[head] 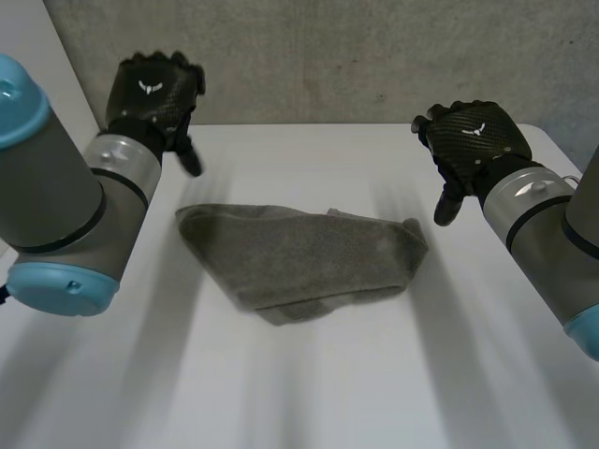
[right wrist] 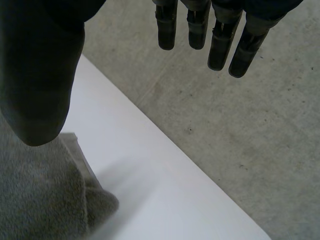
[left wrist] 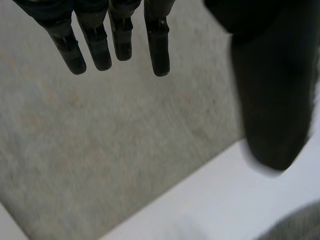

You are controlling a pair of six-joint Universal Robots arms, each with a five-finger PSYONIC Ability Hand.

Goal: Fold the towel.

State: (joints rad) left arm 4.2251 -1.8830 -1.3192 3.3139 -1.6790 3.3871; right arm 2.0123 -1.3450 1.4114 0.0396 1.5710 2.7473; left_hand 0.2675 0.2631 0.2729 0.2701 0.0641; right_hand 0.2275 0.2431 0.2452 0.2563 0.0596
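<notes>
A grey towel (head: 299,260) lies folded into a rough triangle in the middle of the white table (head: 309,393). My left hand (head: 154,94) hovers above the table's far left, clear of the towel, with straight fingers (left wrist: 115,45) and nothing in them. My right hand (head: 473,140) hangs at the far right, beyond the towel's right corner (right wrist: 45,200), its fingers (right wrist: 220,45) also straight and empty. A small bit of the towel (left wrist: 295,227) shows below the left thumb.
The table's far edge (head: 356,124) runs just behind both hands, with a grey speckled wall (head: 328,56) beyond it. Bare table surrounds the towel on all sides.
</notes>
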